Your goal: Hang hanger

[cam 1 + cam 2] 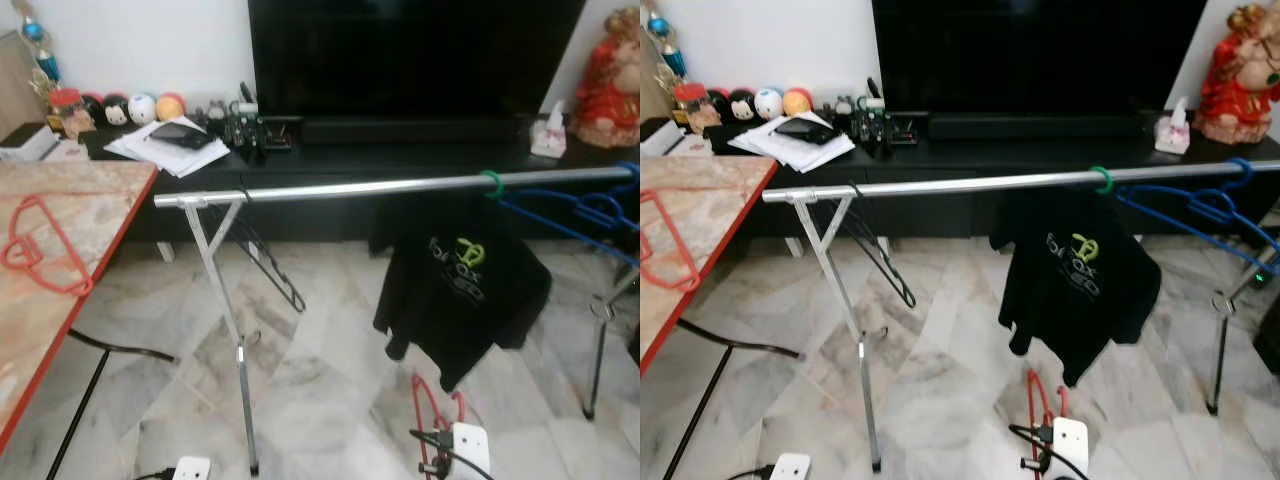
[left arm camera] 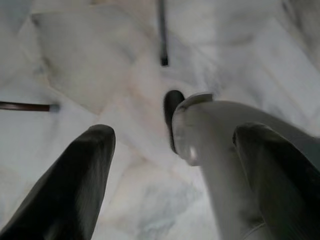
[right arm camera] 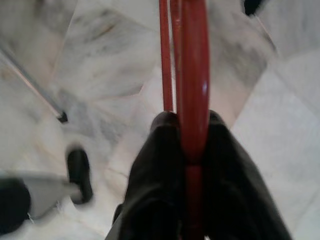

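Note:
A silver clothes rail runs across the room at about waist height. On it hang a black T-shirt on a green hanger, blue hangers at the right end, and a black hanger near the left end. My right gripper is shut on a red hanger, held low below the shirt. A second red hanger lies on the table. My left gripper hangs open over the floor, holding nothing.
A marble-topped table with a red rim stands at the left. Behind the rail is a black TV bench with papers, a phone, toys and a red figurine. The rail's legs stand on the marble floor.

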Robot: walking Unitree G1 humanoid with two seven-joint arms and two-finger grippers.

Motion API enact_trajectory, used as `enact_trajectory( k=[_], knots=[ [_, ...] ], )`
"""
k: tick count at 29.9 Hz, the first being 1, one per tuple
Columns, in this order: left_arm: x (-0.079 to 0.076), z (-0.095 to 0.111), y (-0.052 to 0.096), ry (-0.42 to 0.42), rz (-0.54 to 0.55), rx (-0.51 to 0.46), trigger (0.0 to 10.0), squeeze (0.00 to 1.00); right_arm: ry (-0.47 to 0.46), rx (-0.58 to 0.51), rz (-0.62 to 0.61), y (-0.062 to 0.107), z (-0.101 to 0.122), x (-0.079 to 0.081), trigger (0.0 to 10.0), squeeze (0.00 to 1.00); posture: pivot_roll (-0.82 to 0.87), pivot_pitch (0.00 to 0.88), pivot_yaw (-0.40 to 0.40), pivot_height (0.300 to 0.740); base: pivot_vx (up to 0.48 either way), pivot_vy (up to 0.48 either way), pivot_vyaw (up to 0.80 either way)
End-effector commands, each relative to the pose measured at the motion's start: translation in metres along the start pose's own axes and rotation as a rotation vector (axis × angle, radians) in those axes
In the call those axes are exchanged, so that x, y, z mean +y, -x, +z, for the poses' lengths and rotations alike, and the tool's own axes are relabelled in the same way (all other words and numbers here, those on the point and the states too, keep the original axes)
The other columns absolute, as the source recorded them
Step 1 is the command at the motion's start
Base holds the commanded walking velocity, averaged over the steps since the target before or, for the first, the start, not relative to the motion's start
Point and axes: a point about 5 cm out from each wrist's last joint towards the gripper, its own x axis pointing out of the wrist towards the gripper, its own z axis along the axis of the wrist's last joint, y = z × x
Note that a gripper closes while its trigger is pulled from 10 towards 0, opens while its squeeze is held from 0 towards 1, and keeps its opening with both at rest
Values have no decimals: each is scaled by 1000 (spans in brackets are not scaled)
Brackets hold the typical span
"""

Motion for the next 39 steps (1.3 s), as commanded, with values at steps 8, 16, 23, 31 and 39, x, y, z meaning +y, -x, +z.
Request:
enact_trajectory(
  k=[8,16,23,31,39],
  knots=[
    [3,-13,3,-13,10,46,10000,0,-14,-28,29,-1,6,8,10000,0,3,0,-12,740,349,0,200],
    [7,-20,5,-11,11,64,10000,0,14,-46,9,-1,9,6,10000,0,4,0,-13,740,0,0,0],
    [12,-29,8,-11,20,95,10000,0,53,-118,5,-1,16,6,10000,0,-2,0,-9,740,0,0,0],
    [11,-30,8,4,28,92,10000,0,53,-288,16,-4,77,-2,10000,0,-5,0,-12,740,0,0,0],
    [7,-22,5,-38,21,90,10000,0,80,-320,44,-3,82,0,10000,0,-1,0,-11,740,0,0,0]
  ],
)
